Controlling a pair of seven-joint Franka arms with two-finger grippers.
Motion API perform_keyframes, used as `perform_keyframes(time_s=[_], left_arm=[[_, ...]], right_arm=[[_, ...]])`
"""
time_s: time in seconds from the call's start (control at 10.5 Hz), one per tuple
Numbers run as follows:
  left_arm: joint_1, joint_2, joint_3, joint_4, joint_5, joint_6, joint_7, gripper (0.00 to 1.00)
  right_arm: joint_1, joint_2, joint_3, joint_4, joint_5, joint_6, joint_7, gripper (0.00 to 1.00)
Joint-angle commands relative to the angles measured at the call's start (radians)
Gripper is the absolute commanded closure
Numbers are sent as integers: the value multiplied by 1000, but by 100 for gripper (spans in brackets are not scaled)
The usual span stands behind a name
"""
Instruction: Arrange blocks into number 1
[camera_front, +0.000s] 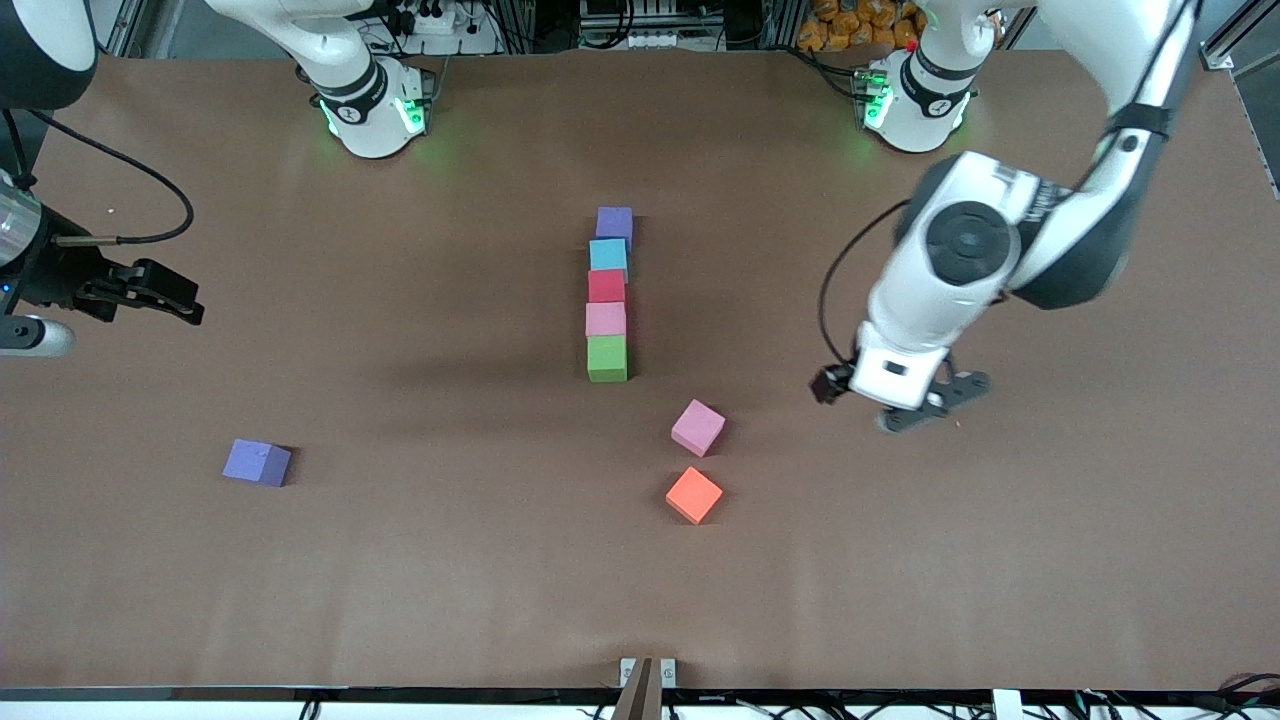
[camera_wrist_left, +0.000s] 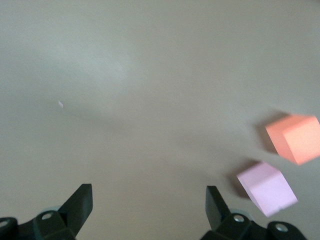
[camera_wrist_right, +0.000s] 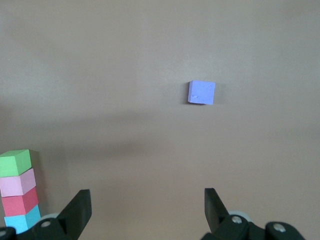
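Note:
Five blocks form a straight column mid-table: purple (camera_front: 614, 224), light blue (camera_front: 608, 254), red (camera_front: 606, 286), pink (camera_front: 605, 319), green (camera_front: 607, 358). A loose pink block (camera_front: 697, 427) and an orange block (camera_front: 694, 494) lie nearer the front camera. Another purple block (camera_front: 257, 462) sits alone toward the right arm's end. My left gripper (camera_front: 930, 400) hangs open and empty over bare table beside the loose pink block (camera_wrist_left: 267, 188) and the orange one (camera_wrist_left: 295, 138). My right gripper (camera_front: 175, 295) is open and empty over the right arm's end, with the lone purple block (camera_wrist_right: 202, 92) in its view.
Brown table surface (camera_front: 420, 560) all around the blocks. The right wrist view catches the column's end, with the green block (camera_wrist_right: 15, 162) on the pink, red and blue ones. A small bracket (camera_front: 647, 672) sits at the table's front edge.

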Motion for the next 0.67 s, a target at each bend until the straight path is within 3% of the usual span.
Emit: perform_keyframes(time_s=[0.0,0.19,0.57], left_arm=[[82,-84,-11,-20,-29,-32,87,0],[103,-122,2,-23,-38,-95,176,0],[-56,-213,279,-48,-163,-116,378,0]], right_arm=[[-10,-8,12,6,-14,-14,21,0],[-7,-6,11,5,-14,-12,21,0],[-10,-5,11,5,-12,-14,23,0]])
